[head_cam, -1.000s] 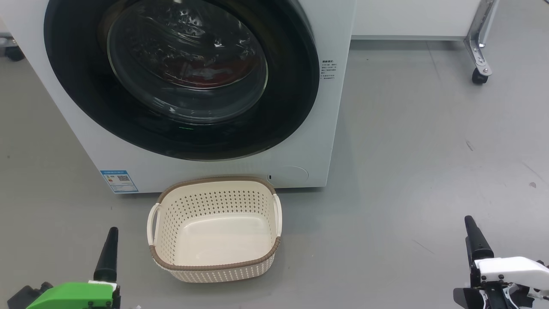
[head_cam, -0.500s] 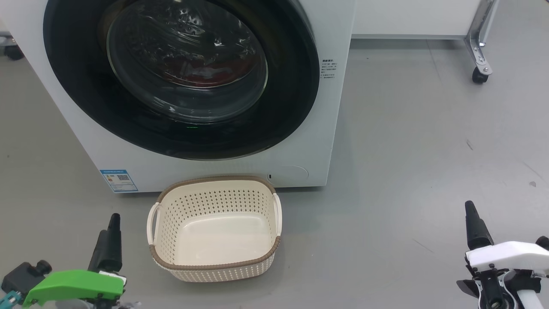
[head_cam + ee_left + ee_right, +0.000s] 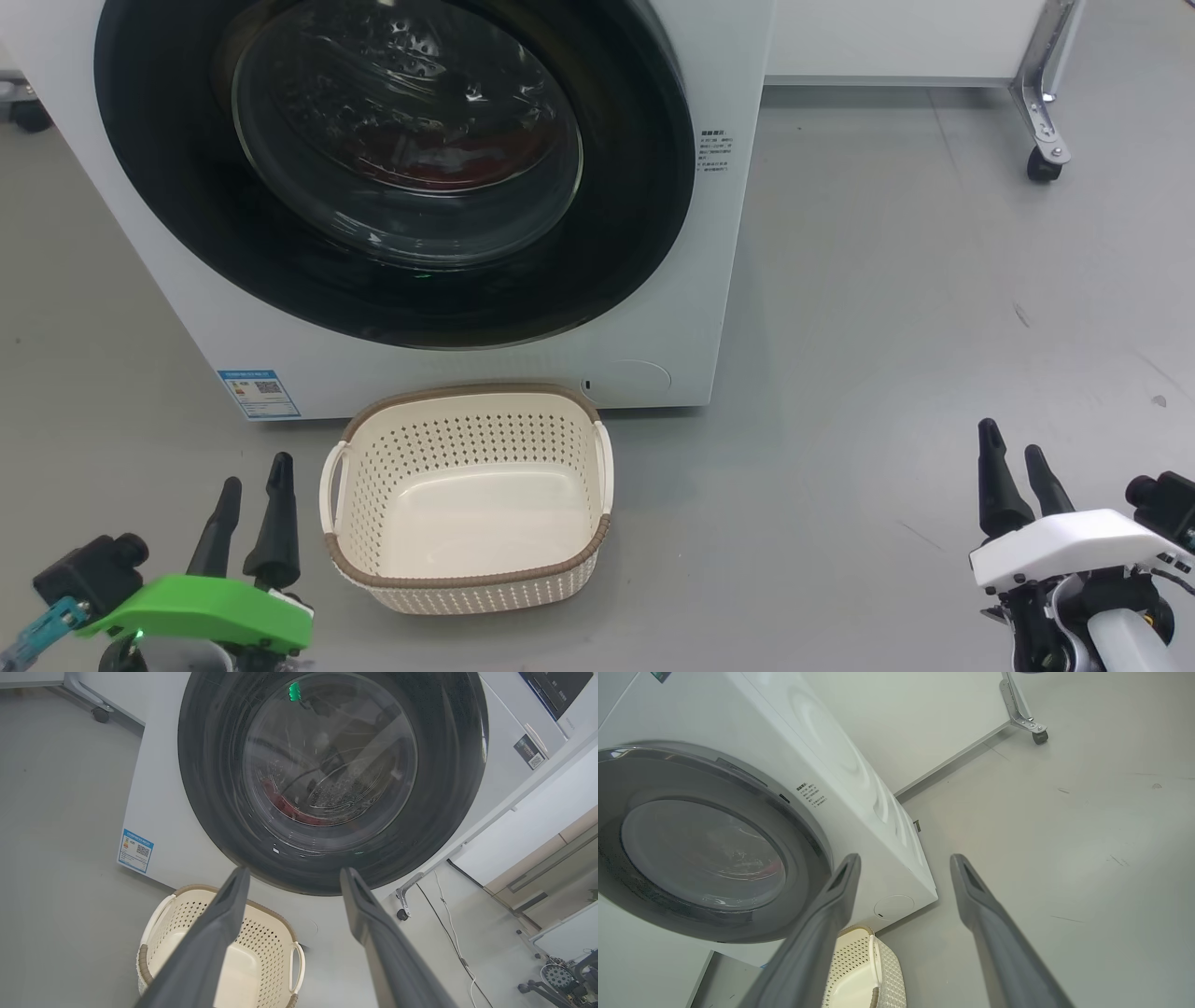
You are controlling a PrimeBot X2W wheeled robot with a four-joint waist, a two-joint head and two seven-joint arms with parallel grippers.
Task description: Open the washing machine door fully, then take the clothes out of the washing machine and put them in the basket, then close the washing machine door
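Now | left gripper (image 3: 255, 471) low beside basket (image 3: 467, 389), jaws apart | right gripper (image 3: 1009, 438) low, jaws apart

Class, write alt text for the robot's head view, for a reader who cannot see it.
A white washing machine, its round black-rimmed door closed over red clothes behind the glass, stands behind an empty cream basket on the grey floor. Both open, the left gripper and right gripper sit at the lower corners, either side of the basket.

White washing machine (image 3: 728, 280), glossy black door (image 3: 635, 233) – red clothes (image 3: 420, 159) – cream perforated basket (image 3: 467, 569), brown rim.
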